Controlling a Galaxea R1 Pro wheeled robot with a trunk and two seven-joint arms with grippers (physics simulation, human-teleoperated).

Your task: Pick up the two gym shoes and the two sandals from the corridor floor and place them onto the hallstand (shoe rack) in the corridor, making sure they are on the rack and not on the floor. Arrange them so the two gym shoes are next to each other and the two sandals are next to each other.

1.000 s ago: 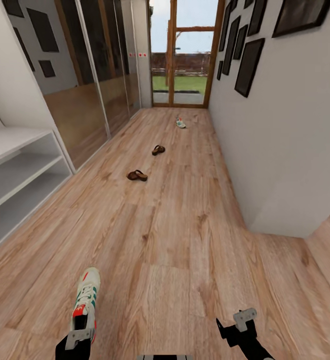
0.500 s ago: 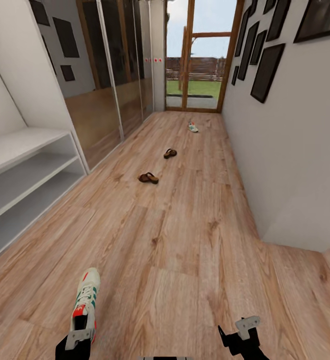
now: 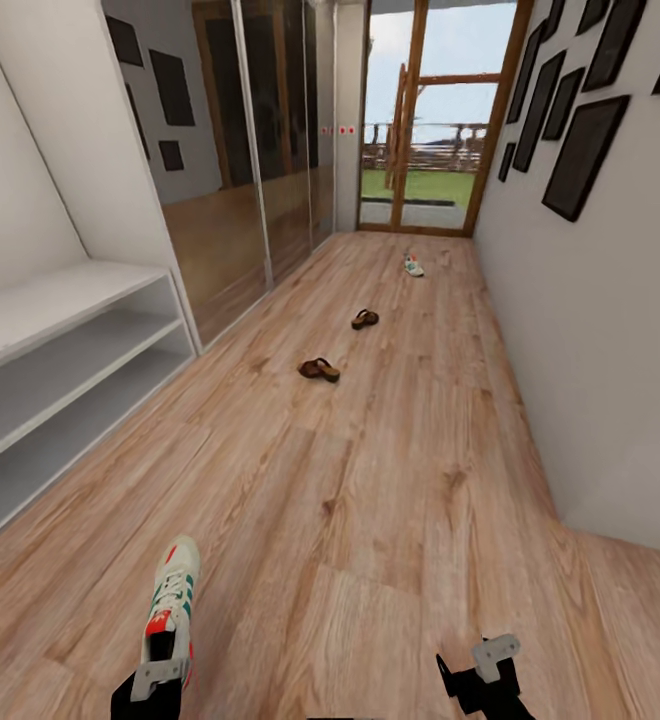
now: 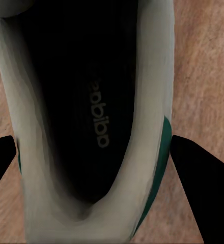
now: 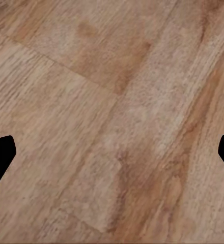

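Head view: the left claw [image 3: 160, 672] grips the heel end of a gym shoe [image 3: 173, 592] at the near left, the cream sneaker with green stripes and a red-orange tongue tab pointing away down the corridor floor [image 3: 370, 480]. The right claw [image 3: 490, 665] hangs at the near right over bare planks, holding nothing. The hallstand [image 3: 60, 350], pale grey with open shelf rows, lines the left wall, its shelves bare. Farther down the corridor lie two dark brown sandals, the nearer sandal [image 3: 319, 369] and the farther sandal [image 3: 364, 319], well apart from each other. The second gym shoe [image 3: 412, 266] rests on the floor at the far end, near the glass door [image 3: 420, 130]. Dark picture frames [image 3: 580, 150] hang along the right wall; mirrored panels [image 3: 260, 150] stand on the left.

Left wrist view: the claw's dark fingers [image 4: 196, 178] flank the sneaker's [image 4: 86, 122] heel opening, closed against its cream sides. The black insole carries grey lettering, an Adidas-style wordmark of which only part reads clearly.

Right wrist view: the two fingertips [image 5: 0, 155] sit spread wide at opposite edges, with wood-grain flooring [image 5: 112, 122] between them.
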